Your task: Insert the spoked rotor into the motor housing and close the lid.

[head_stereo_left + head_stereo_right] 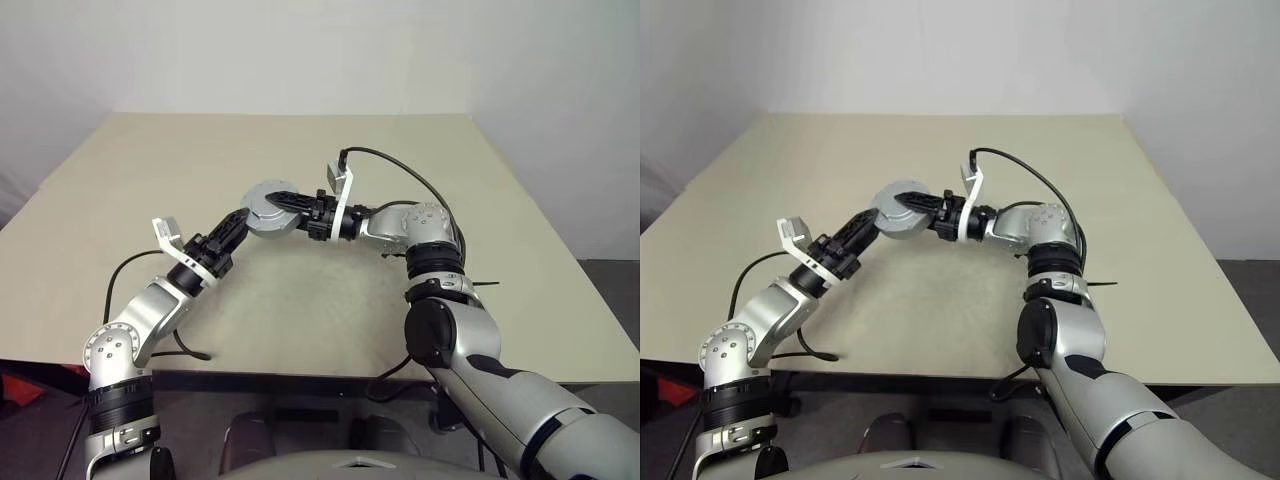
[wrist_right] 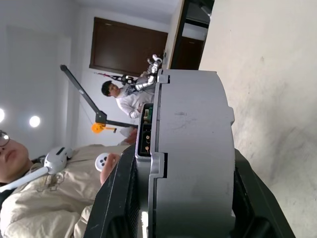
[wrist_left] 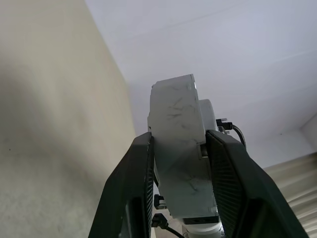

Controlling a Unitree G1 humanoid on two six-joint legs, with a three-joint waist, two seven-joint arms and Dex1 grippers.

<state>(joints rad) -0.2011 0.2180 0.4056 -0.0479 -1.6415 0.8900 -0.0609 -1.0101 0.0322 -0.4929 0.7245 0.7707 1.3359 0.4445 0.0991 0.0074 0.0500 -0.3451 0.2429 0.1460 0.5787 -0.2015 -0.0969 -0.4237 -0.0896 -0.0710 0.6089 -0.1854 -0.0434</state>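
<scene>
Both pincers hold the round grey motor housing [image 1: 268, 208] in the air above the beige table [image 1: 480, 200]. The left pincer [image 3: 179, 148] pinches its rim edge-on between both fingers; the right pincer [image 2: 183, 163] clamps the opposite side, likely pressing the lid [image 2: 148, 134] flat against the housing. The rotor's whereabouts can't be told.

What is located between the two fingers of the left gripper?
The closed motor housing, edge-on, sits between the left gripper's fingers, as the left wrist view shows.
</scene>
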